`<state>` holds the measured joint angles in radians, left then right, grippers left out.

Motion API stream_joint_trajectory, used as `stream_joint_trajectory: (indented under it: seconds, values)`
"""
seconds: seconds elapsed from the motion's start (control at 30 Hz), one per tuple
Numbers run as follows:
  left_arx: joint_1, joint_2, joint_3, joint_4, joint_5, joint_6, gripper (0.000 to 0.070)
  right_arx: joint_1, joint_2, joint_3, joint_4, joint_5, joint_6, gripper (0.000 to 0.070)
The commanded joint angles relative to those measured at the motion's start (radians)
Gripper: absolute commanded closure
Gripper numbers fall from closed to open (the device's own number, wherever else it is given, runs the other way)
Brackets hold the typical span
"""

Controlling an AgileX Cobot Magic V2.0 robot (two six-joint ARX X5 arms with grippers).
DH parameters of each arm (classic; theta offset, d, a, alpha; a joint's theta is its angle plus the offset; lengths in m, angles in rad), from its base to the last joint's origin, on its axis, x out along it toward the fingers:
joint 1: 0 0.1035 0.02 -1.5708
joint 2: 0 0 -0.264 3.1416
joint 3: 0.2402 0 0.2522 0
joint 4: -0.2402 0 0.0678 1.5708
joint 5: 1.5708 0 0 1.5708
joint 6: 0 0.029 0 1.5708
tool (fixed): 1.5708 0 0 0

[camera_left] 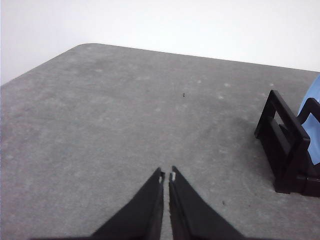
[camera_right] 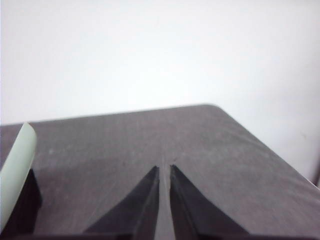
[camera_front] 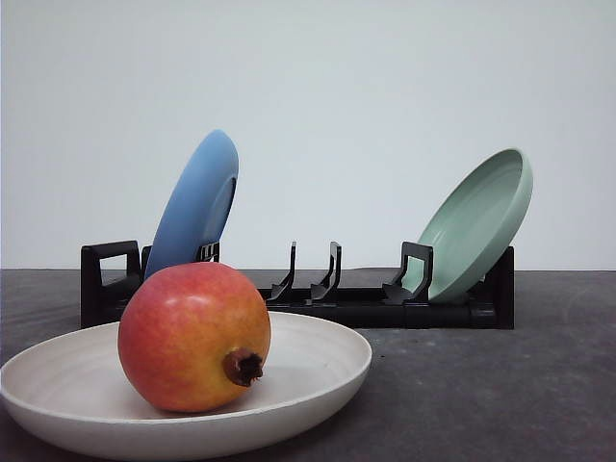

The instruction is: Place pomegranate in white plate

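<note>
- The left gripper point(camera_left: 167, 176) has its two black fingers almost together, with only a thin slit between the tips, and it holds nothing; it hangs over bare grey table point(camera_left: 125, 115).
- The right gripper point(camera_right: 164, 169) is in the same state: narrow, the tips nearly meeting, nothing between them, above the dark table surface close to a rounded corner of the table.
- The pomegranate point(camera_front: 193, 335) lies in the white plate point(camera_front: 322, 361), about in the middle of the plate, resting on its side with the dark brown crown turned to the front and a little to the right.
- The white plate stands on the table at the near edge, toward the left side in the front view.
- Behind the plate, a black dish rack point(camera_front: 356, 303) runs across the table.
- A blue plate point(camera_front: 194, 204) leans in the left end of the rack, just behind the fruit.
- A pale green plate point(camera_front: 478, 220) leans in the right end of the rack, its hollow side facing left.
- The two slots in the middle of the rack hold nothing.
</note>
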<state>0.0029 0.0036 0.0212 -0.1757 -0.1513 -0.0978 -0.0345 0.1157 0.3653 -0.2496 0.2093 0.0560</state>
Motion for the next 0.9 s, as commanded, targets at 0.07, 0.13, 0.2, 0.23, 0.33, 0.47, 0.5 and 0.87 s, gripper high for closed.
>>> stream_joint_trajectory:
  seconds: [0.07,0.13,0.2,0.23,0.33,0.47,0.5,0.87]
  values:
    - [0.002,-0.001,-0.010,-0.005,0.002,-0.005,0.0700,0.003,-0.058,-0.176,0.130,0.000,-0.019,0.0665]
    - [0.002,-0.001,-0.010,-0.005,0.002,-0.005,0.0700,0.005,-0.075,-0.238,0.149,-0.002,-0.020,0.0665]
    - [0.002,-0.001,-0.010,-0.005,0.002,-0.005,0.0700,0.008,-0.090,-0.281,0.149,-0.003,-0.022,0.0665]
    - [0.002,-0.001,-0.010,-0.005,0.002,-0.005,0.0700,0.013,-0.099,-0.301,0.147,-0.006,-0.024,0.0665]
    - [0.002,-0.001,-0.010,-0.005,0.002,-0.005,0.0700,0.030,-0.112,-0.347,0.150,-0.045,-0.048,0.0665]
    - [0.002,-0.001,-0.010,-0.005,0.002,-0.005,0.0700,0.040,-0.112,-0.354,0.109,-0.124,-0.120,0.0665]
    - [0.002,-0.001,-0.010,-0.005,0.002,-0.005,0.0700,0.040,-0.112,-0.354,0.106,-0.140,-0.136,0.0665]
    - [0.002,-0.001,-0.010,-0.005,0.002,-0.005,0.0700,0.040,-0.112,-0.354,0.065,-0.202,-0.166,0.0665]
